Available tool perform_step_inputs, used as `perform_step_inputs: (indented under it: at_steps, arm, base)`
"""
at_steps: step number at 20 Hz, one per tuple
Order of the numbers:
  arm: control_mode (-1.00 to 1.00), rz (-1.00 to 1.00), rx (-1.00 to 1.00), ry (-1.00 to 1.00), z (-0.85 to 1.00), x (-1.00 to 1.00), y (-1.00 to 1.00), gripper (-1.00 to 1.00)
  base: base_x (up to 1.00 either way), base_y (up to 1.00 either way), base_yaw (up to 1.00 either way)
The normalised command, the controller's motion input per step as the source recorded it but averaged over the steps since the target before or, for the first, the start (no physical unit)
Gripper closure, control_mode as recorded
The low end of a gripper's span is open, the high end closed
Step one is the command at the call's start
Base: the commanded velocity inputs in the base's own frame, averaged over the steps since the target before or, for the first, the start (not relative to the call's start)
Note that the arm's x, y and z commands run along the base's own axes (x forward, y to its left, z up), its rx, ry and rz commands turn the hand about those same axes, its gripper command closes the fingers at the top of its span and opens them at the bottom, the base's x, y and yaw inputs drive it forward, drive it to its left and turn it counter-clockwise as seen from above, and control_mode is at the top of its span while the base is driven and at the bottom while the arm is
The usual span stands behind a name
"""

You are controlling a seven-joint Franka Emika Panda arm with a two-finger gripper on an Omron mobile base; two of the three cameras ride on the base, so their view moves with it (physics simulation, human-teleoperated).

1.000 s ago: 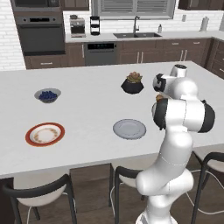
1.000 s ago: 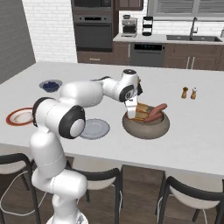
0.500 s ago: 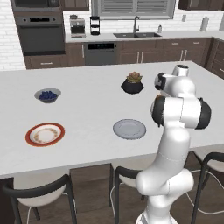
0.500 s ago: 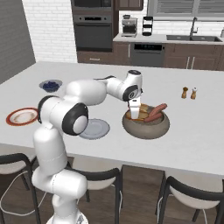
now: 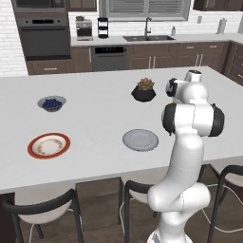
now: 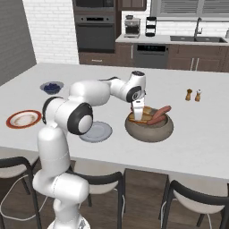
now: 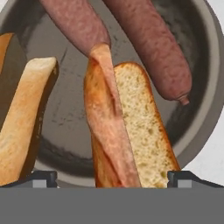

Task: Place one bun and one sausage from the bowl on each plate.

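The brown-grey bowl stands on the island to the right of the grey plate. My gripper hangs open, fingers down, just inside the bowl's left part. In the hand view a split golden bun lies between my two finger tips, neither pad pressing on it. A second bun lies to its left, and two reddish sausages lie beyond, against the bowl wall. The orange-rimmed plate sits far left. Both plates hold no food. In the left base view my arm hides the bowl.
A small bowl of blue berries and a black plant pot stand further back on the island. Salt and pepper shakers are at the back right of the bowl. Stools line the island's near edge.
The hand has shifted slightly over the bowl and the arm's upper links have turned a little. The jaws stay open, and the plates and food lie as before.
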Motion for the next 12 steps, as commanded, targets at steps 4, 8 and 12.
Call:
perform_step_inputs:
  at_steps: [4, 8, 12]
  arm:
    - [-1.00, 0.00, 0.00, 0.00, 0.00, 0.00, 0.00, -1.00]
    - [-1.00, 0.00, 0.00, 0.00, 0.00, 0.00, 0.00, 1.00]
    - [-1.00, 0.00, 0.00, 0.00, 0.00, 0.00, 0.00, 1.00]
  base:
    - [0.00, 0.00, 0.00]
    - [0.00, 0.00, 0.00]
    - [0.00, 0.00, 0.00]
